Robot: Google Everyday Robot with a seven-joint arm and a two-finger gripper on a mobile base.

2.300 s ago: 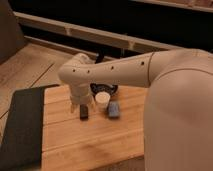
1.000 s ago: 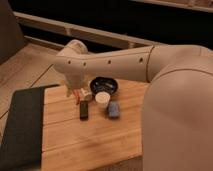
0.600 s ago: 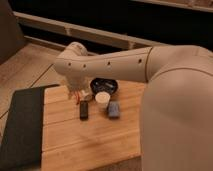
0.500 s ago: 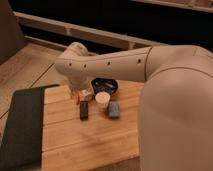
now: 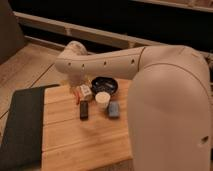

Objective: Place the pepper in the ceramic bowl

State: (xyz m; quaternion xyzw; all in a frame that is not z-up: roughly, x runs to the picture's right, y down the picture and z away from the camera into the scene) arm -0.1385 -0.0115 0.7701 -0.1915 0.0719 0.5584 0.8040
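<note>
Nearest the camera, the robot's bulky white arm (image 5: 165, 100) fills the right side of the view. It then reaches leftward and away over a pale wooden bench (image 5: 75, 142). A dark mat (image 5: 22, 125) covers the bench's left end, running from the near edge towards the far one.

On the bare wood, closest to the camera, lie a small dark block (image 5: 84, 110) and, just to its right, a blue-grey object (image 5: 114, 109). The two are near each other but apart. Behind and between them stands a small white cup (image 5: 102, 100), upright with its mouth facing up.

A little farther back and left of the cup, the end effector (image 5: 84, 91) hangs well above the bench, below the arm's rounded wrist section. It is partly open. The pepper (image 5: 78, 96) shows as a slim orange-red sliver below the end effector, lying on the wood. It is not held. It is outside the ceramic bowl.

The ceramic bowl (image 5: 114, 83), black and glossy, sits just behind the cup and to the right of the end effector, partly under the arm.

Beyond the bench are a wooden floor (image 5: 25, 65) and a pale ledge (image 5: 100, 35) against darkness.
</note>
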